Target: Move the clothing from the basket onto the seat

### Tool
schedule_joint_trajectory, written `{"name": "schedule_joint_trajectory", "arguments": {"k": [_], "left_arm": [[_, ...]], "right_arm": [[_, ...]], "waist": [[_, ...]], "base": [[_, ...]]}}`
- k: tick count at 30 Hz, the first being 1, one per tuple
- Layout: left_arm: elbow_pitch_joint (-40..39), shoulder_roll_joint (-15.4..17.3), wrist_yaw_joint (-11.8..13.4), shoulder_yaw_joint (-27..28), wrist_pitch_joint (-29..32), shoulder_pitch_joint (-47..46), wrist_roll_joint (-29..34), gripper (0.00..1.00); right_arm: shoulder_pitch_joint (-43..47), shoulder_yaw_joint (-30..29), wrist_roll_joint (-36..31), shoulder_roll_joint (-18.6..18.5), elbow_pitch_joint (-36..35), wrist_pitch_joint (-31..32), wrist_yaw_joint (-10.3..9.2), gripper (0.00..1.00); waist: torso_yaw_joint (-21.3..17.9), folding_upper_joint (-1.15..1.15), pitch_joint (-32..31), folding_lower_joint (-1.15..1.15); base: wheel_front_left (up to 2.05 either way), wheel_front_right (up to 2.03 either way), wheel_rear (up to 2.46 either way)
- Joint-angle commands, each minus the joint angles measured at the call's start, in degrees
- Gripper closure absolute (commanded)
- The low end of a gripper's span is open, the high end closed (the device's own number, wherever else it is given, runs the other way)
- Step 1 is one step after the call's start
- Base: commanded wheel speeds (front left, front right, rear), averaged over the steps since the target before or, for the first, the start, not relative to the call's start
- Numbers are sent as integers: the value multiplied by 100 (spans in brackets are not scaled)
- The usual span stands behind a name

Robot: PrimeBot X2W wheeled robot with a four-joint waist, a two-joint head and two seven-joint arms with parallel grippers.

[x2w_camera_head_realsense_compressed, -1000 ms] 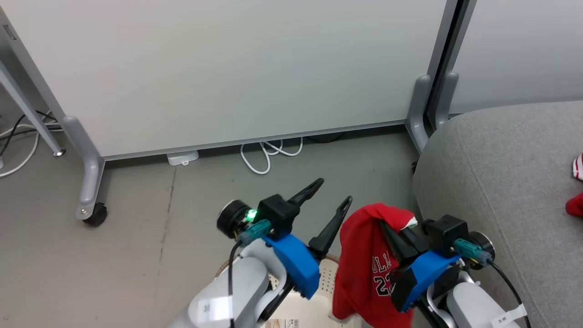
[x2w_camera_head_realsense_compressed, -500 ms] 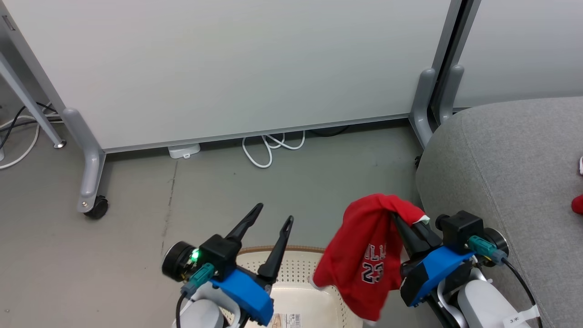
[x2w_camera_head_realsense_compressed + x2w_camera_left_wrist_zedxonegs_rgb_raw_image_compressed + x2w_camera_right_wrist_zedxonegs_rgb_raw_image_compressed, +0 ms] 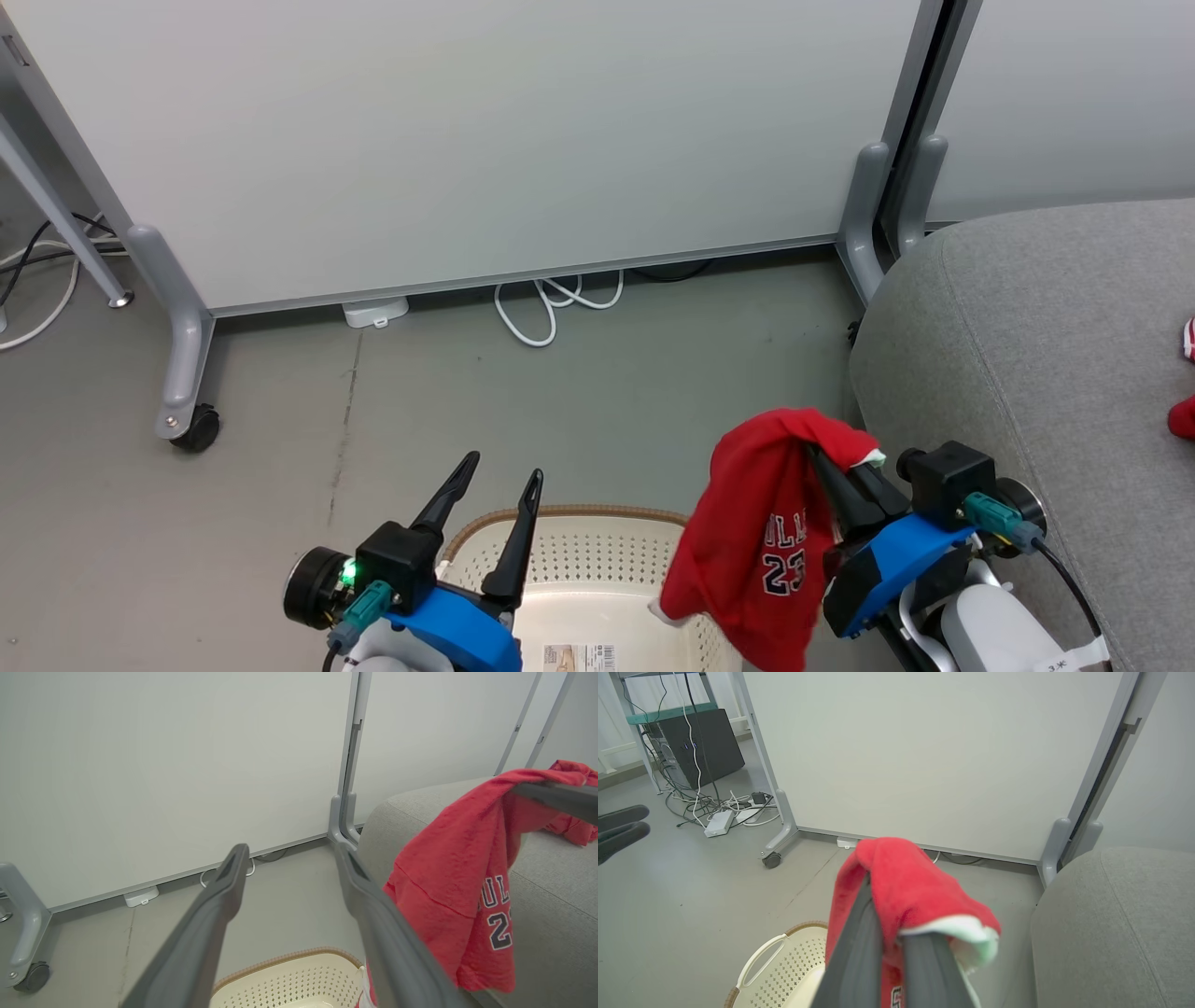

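My wide, empty left claw (image 3: 504,467) is retreating toward seven o'clock, leaving my right claw (image 3: 831,467) pinching the jersey (image 3: 756,523), probably bound for the seat (image 3: 1046,327) at three o'clock.

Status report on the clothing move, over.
Right gripper shut on jersey, hanging beside seat. Left gripper open, empty, over basket. Nothing between jersey and seat.

Your left claw (image 3: 504,467) and right claw (image 3: 829,462) each have two long, thin, dark fingers (image 3: 518,551) that end in points. Behind them you see a black box (image 3: 943,471) on a bright blue block (image 3: 887,560). A teal plug (image 3: 985,513) with a black cable (image 3: 1055,571) sticks out of each. A small green light (image 3: 350,571) glows on the left one. Your arms (image 3: 980,635) are pale grey.
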Motion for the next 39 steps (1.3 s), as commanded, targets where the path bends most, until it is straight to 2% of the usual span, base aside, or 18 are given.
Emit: {"name": "schedule_joint_trajectory", "arguments": {"k": [1, 6, 14, 32, 39], "left_arm": [[-15, -10, -38, 31, -15, 24, 43, 0], [-26, -51, -45, 37, -15, 73, 54, 0], [-79, -32, -47, -26, -15, 26, 20, 0], [-99, -34, -34, -44, -15, -107, 28, 0], [-110, -39, -34, -37, -15, -67, 26, 0]], "right_arm": [[53, -10, -20, 16, -28, -2, 1, 100], [39, 20, -13, 34, -51, 17, 1, 100], [-43, 13, -10, 40, -95, 16, 1, 100], [-130, 59, 90, 58, -14, -83, 1, 100], [-61, 14, 112, 33, -10, -106, 1, 100]], "waist": [[-1, 0, -1, 0], [-63, 0, -5, 0], [-496, 0, 124, 0], [-2151, 0, 268, 0], [-2603, 0, 259, 0]], "base": [[0, 0, 0], [0, 0, 0], [0, 0, 0], [0, 0, 0], [0, 0, 0]]}}
